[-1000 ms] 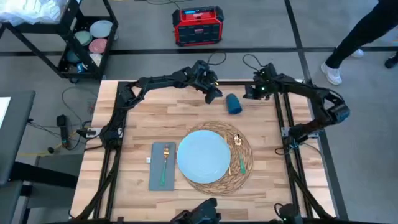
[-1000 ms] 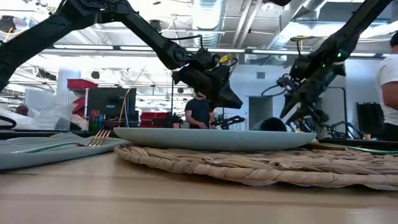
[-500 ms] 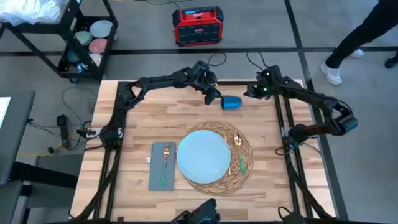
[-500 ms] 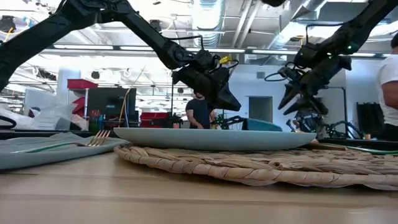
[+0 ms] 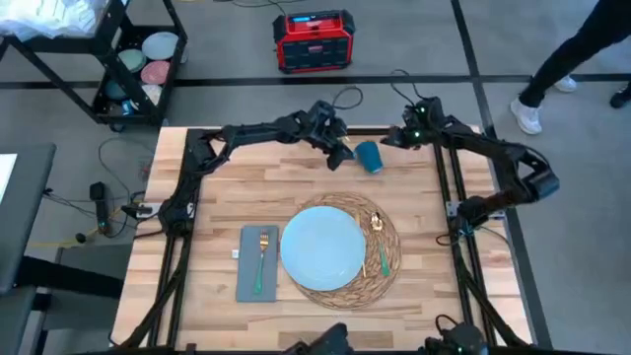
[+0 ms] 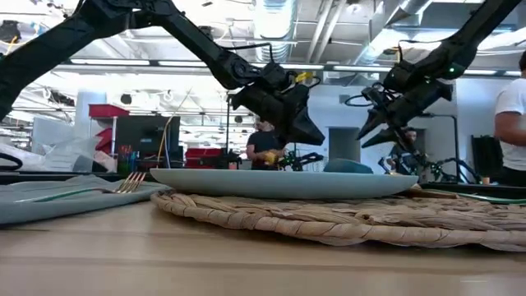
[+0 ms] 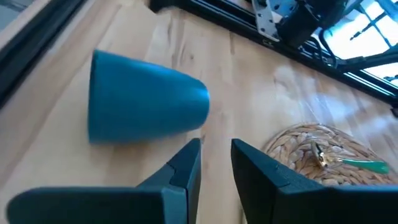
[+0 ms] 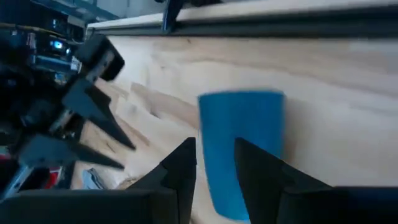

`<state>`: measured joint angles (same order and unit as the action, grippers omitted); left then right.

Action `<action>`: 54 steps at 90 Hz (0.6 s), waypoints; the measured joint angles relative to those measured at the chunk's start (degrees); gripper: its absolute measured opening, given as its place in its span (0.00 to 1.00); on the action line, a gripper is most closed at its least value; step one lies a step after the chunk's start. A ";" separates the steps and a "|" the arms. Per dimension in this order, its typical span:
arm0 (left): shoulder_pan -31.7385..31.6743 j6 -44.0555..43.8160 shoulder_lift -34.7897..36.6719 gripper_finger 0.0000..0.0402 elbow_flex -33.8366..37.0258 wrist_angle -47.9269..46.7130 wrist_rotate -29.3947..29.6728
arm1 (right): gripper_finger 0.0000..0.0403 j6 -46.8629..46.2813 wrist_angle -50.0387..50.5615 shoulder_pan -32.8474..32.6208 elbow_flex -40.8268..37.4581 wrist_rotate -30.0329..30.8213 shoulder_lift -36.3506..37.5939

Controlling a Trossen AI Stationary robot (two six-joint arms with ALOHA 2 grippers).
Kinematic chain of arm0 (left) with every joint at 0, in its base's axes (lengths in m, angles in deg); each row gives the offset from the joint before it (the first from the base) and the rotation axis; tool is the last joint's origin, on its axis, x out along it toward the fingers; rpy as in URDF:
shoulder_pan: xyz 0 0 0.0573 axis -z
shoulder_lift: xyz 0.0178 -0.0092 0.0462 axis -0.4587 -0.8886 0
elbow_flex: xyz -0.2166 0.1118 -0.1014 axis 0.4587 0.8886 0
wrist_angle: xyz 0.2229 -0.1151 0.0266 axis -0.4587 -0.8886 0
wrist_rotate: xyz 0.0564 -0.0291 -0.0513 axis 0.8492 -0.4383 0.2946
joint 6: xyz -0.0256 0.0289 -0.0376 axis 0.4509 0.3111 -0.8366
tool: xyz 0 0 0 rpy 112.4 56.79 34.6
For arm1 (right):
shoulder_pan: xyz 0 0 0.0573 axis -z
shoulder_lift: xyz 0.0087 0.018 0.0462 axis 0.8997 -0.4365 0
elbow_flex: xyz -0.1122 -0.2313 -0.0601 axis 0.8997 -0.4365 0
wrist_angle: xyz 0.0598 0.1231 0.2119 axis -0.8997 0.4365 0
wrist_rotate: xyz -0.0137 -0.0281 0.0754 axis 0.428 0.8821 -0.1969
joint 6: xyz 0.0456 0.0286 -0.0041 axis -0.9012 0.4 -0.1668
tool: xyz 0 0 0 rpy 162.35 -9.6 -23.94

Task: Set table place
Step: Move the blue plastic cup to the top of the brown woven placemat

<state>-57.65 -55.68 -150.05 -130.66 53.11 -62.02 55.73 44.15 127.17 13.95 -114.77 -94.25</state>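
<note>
A blue cup (image 5: 369, 157) lies on its side on the wooden table (image 5: 246, 187) near the far edge, also seen in the left wrist view (image 7: 143, 106) and the right wrist view (image 8: 242, 143). My left gripper (image 7: 216, 146) hovers just left of the cup's narrow end, its fingers a small gap apart. My right gripper (image 8: 214, 149) hangs above and to the right of the cup, open, with nothing between its fingers. Nearer the front lies the round wicker placemat (image 5: 389, 266) with a pale-blue plate (image 5: 322, 247) on it. My left gripper stands with one fingertip (image 7: 194, 152) close beside the cup's narrow end (image 7: 200, 109); I cannot tell whether it touches. The cup rests on the table on its side.
A grey napkin (image 5: 246, 281) with a green-handled fork (image 5: 261, 261) lies left of the plate. Green-handled cutlery (image 5: 381, 245) lies on the placemat right of the plate. Black rails edge the table. A red box (image 5: 314, 41) sits on the floor beyond the far edge.
The blue cup has turned about on the table while lying on its side, and stays near the far edge. My right gripper has risen and drawn a little toward the far edge, away from the cup.
</note>
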 joint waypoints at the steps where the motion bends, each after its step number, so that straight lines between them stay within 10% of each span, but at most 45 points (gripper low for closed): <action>1: 0.06 -0.13 0.00 0.17 0.00 -0.01 0.17 | 0.24 0.44 0.25 0.11 0.40 0.00 -0.21; 54: 0.65 -4.61 0.00 0.17 0.00 -0.09 3.68 | 0.24 22.22 27.24 7.61 14.92 -5.89 -11.14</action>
<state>-56.99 -60.29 -150.05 -130.66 53.03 -58.34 77.95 71.40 134.78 28.86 -120.66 -105.40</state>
